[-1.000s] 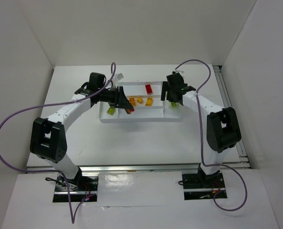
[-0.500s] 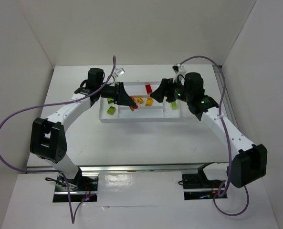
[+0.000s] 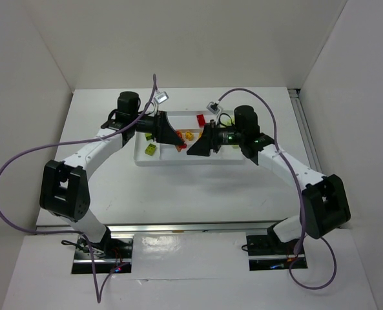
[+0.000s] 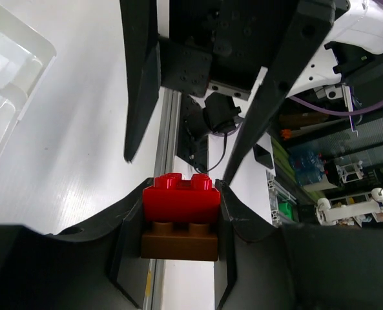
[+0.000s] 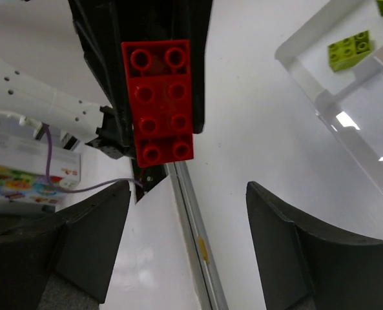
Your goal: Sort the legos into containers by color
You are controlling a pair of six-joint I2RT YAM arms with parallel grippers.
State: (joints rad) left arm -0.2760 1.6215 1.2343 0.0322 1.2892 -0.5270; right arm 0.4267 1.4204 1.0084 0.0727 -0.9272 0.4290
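Note:
My left gripper point(image 4: 181, 219) is shut on a stacked block point(image 4: 181, 201), a red brick on top of an orange-brown one, held above the white tray point(image 3: 223, 159). In the top view that gripper point(image 3: 177, 142) hangs over the tray's middle. My right gripper point(image 3: 191, 150) points left at it, tip to tip, open and empty point(image 5: 188, 239). Its wrist view shows the block's red studded face point(image 5: 159, 103) straight ahead, beyond the fingertips. A lime green lego point(image 3: 151, 149) lies in the left compartment, orange ones point(image 3: 188, 135) in the middle, a red one point(image 3: 200, 119) at the back.
Another green lego point(image 3: 235, 143) lies at the tray's right end. The right wrist view shows a green brick point(image 5: 350, 50) inside a tray compartment at the upper right. White walls enclose the table on three sides.
The right arm swung left from the tray's right end to face the left gripper. The left gripper shifted slightly back with the stacked block still held.

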